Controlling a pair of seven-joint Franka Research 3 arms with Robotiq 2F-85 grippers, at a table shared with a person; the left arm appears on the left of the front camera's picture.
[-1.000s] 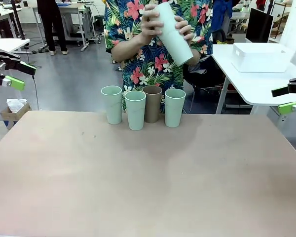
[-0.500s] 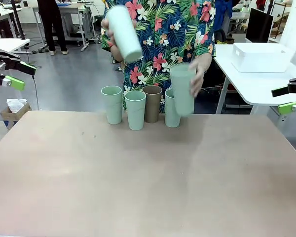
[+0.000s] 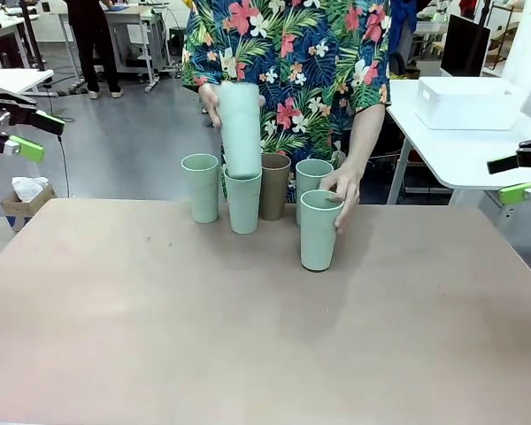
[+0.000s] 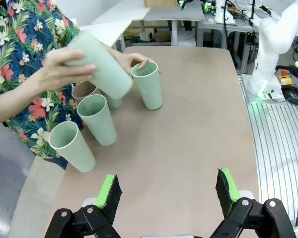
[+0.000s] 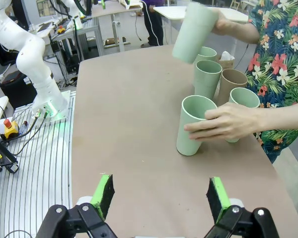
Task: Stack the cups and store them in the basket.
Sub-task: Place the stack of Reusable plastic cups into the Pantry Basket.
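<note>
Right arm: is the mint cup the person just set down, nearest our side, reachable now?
Probably not yet. The nearest mint cup stands apart from the row with bare table on the robot's side, but the person's hand rests on its rim. The right gripper is open and well back.

Six tall tapered matte cups: four upright in row at bench far edge [image 3: 200,188], brown third [image 3: 273,186]; fifth [image 3: 319,230] nearer; sixth [image 3: 240,128] hand-held above second; white plastic basket [image 3: 467,103] on side table

Cups [image 3: 318,229] mint – one brown [image 3: 273,185]; basket [image 3: 467,102] white.
</note>
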